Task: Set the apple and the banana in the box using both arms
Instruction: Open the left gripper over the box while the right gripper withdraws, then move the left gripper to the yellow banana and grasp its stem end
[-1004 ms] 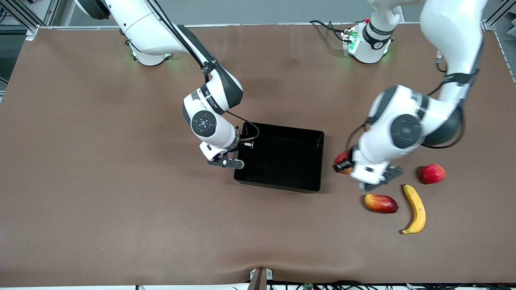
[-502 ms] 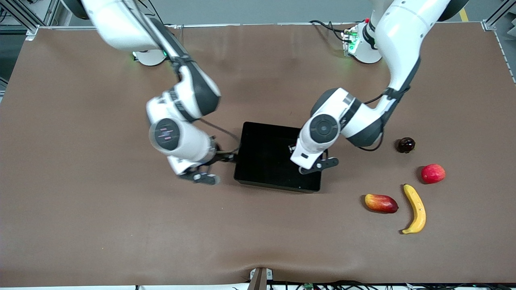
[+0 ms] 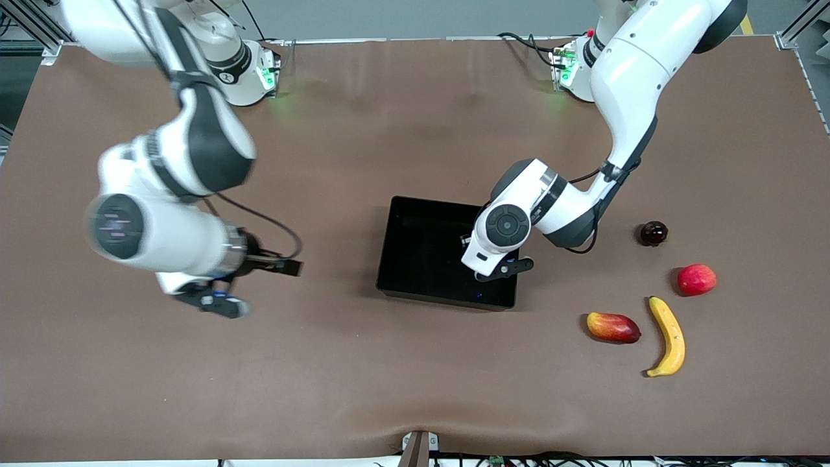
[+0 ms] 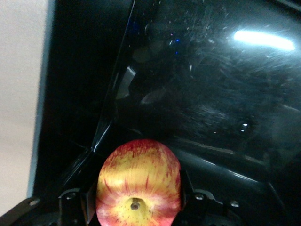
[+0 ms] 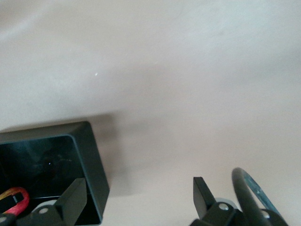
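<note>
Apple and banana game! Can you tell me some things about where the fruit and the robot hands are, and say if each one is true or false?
1. The left gripper holds the apple over the box. True.
2. The banana is already in the box. False: it lies on the table, toward the left arm's end, beside a red-yellow fruit.
3. The right gripper is open and holds nothing. True.
4. The right gripper is over the box. False: it is over bare table toward the right arm's end.
5. The banana lies nearer to the front camera than the round red fruit. True.
</note>
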Robot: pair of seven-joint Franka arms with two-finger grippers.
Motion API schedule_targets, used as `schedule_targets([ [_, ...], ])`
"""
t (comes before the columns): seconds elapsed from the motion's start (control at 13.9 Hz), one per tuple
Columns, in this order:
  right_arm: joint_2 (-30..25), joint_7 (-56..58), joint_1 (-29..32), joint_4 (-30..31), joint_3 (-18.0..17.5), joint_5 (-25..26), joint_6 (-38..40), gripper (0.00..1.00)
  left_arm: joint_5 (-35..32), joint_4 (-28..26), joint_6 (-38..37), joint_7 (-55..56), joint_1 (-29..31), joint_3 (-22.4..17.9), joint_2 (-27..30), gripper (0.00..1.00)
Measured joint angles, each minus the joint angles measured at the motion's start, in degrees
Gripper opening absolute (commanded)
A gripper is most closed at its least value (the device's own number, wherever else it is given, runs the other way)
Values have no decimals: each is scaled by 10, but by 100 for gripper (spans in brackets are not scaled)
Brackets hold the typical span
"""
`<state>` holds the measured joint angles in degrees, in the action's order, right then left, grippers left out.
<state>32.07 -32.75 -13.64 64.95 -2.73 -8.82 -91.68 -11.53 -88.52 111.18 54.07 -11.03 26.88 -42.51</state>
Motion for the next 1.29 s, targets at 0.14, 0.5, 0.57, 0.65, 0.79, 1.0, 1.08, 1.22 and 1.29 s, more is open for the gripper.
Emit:
schedule_targets([
  [0.14, -33, 50, 41, -1, 0, 13, 36, 100, 0, 1, 5, 0, 0, 0, -13, 8],
  [0.5, -112, 197, 137, 17, 1, 47, 87, 100, -2, 5, 23, 0, 0, 0, -20, 100],
  [0.57, -132, 224, 150, 31, 1, 48, 88, 100, -10, 9, 24, 0, -1, 0, -20, 100],
  [0.65, -156, 244, 161, 48, 1, 50, 89, 100, -18, 15, 24, 0, -1, 0, -19, 100],
  [0.79, -209, 263, 174, 80, 1, 51, 90, 100, -27, 35, 19, 0, 3, 0, -4, 100],
  [1.0, -295, 270, 175, 145, -3, 56, 96, 100, -30, 65, -26, -3, 27, -1, 55, 100],
  [1.08, -324, 276, 175, 176, -5, 58, 96, 100, -31, 70, -36, -11, 44, -2, 79, 100],
  [1.22, -366, 282, 175, 229, -9, 64, 96, 100, -32, 71, -47, -60, 91, -4, 113, 100],
  [1.29, -376, 284, 175, 243, -11, 66, 94, 100, -38, 70, -49, -108, 120, -5, 119, 100],
])
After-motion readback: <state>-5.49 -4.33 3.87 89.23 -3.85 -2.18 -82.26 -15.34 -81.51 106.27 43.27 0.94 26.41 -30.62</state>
